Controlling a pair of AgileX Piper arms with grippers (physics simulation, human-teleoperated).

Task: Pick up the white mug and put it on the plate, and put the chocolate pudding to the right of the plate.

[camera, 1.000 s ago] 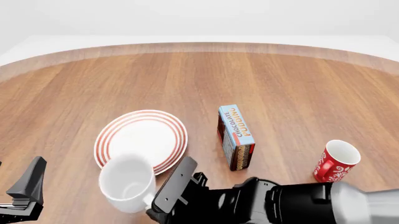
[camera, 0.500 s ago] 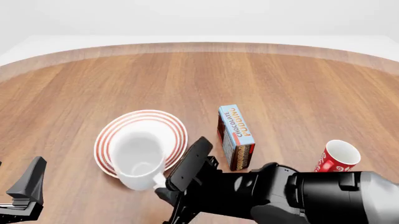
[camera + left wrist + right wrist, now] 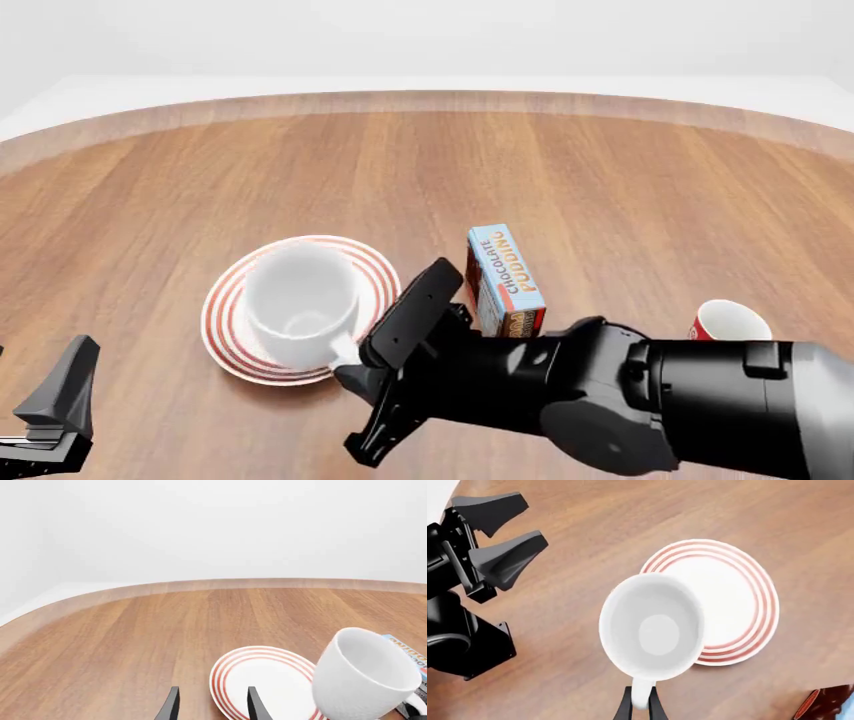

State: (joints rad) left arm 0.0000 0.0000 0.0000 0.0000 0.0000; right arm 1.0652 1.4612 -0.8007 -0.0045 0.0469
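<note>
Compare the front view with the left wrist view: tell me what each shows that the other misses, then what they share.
Only the front view shows the red mug and the right arm holding the white mug by its handle. Only the left wrist view shows the left gripper end-on, its fingers apart with nothing between them. Both show the white mug, the plate under it, the chocolate pudding and the wooden table.

- I see the glossy white mug [image 3: 302,298] upright over the plate [image 3: 235,300].
- Red-ringed plate lies flat.
- Pudding [image 3: 505,276] stands just right of it.
</note>
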